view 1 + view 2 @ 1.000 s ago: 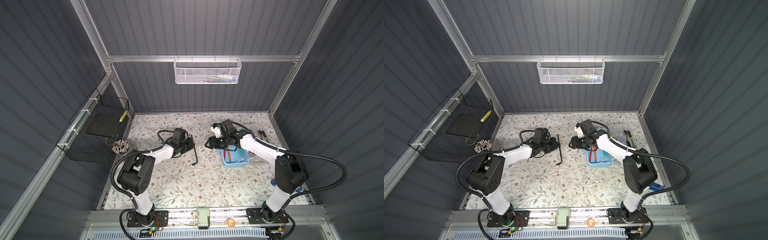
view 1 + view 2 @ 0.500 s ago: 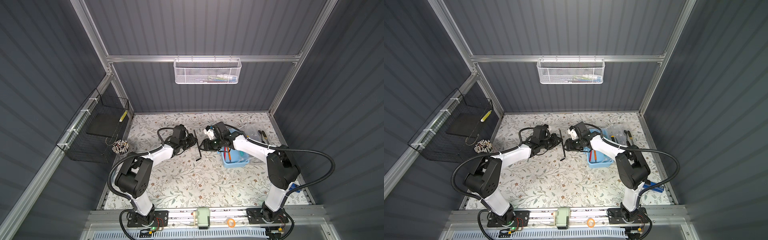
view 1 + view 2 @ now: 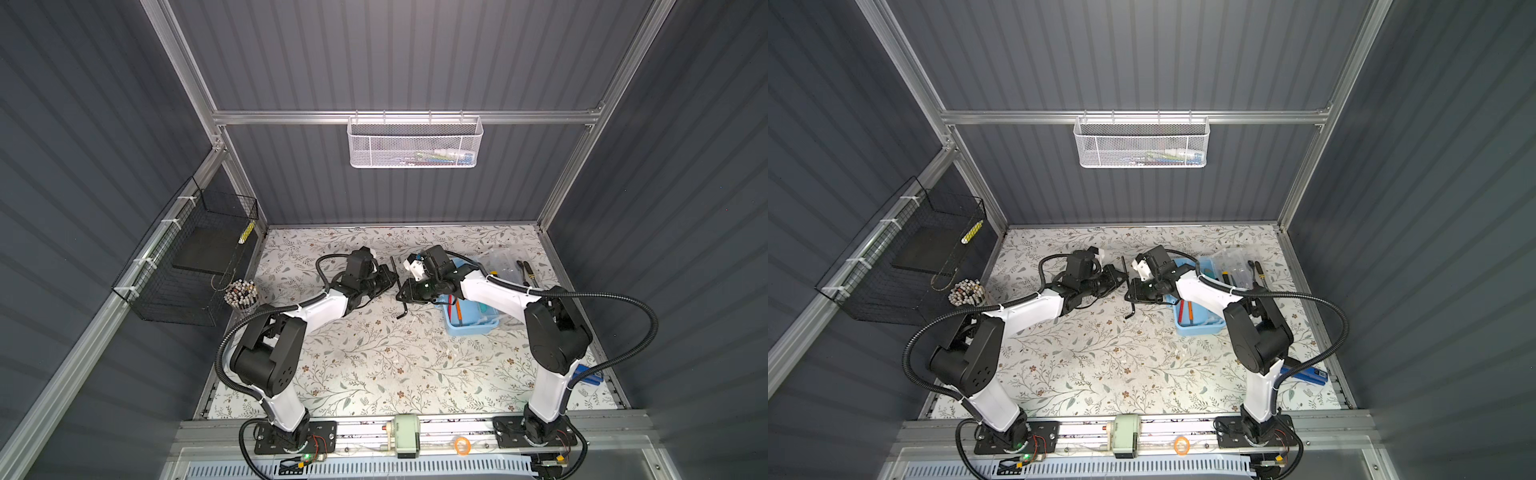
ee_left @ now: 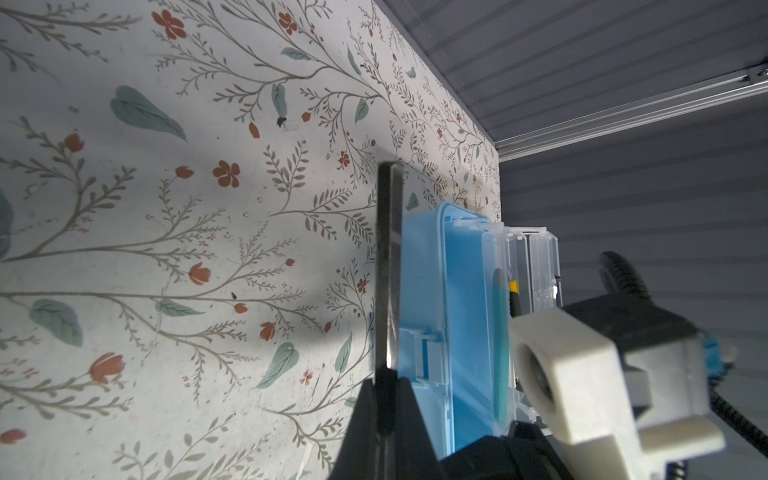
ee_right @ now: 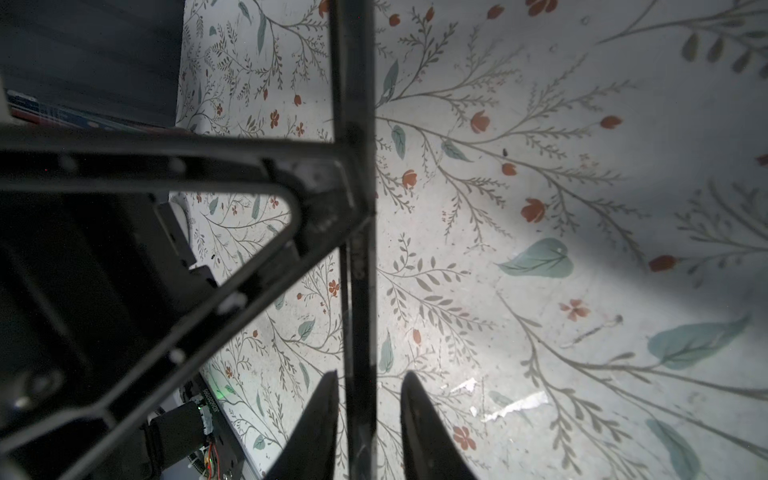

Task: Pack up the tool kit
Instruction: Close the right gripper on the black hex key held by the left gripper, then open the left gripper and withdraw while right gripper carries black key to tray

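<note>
Left gripper (image 4: 385, 378) is clamped tight on the long shaft of a black hex key (image 4: 388, 249). The right gripper (image 5: 368, 378) faces it from the other side, its fingers (image 5: 419, 428) part-open astride the same shaft, with a gap showing beside one of them. Both meet over the flowered table (image 3: 374, 365), mid-width and toward the back. Just to their right sits the light-blue box (image 3: 469, 328), open. Its clear lid (image 3: 500, 259) lies to the right of it, toward the right wall. Two dark-handled tools (image 3: 527, 272) lie beside the lid, outside the box. Red and orange screwdrivers (image 3: 457, 309) rest inside the box. In both top views the hex key's bent end points toward the table's near edge.
</note>
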